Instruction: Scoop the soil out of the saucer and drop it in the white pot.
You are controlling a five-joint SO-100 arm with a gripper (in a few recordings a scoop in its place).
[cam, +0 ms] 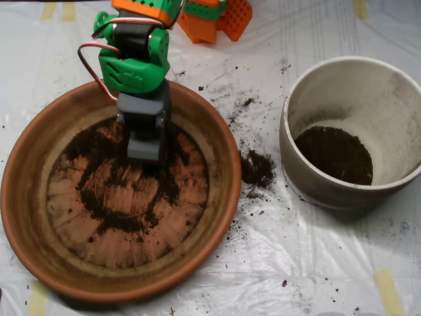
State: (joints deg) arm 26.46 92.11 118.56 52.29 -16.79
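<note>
While the tool (144,150) hangs nose-down over the upper middle of the saucer (29,197), I cannot tell whether its shells are apart or together; the tip sits at the soil (105,214). That soil is loose, light and crumbly, spread as a thin ragged ring on the ridged floor, so it probably needs scraping into a heap before closing around it. More soil already lies in the white pot (348,99), toward the counter's right edge. A spilled clump (256,168) rests on the counter between saucer and pot.
</note>
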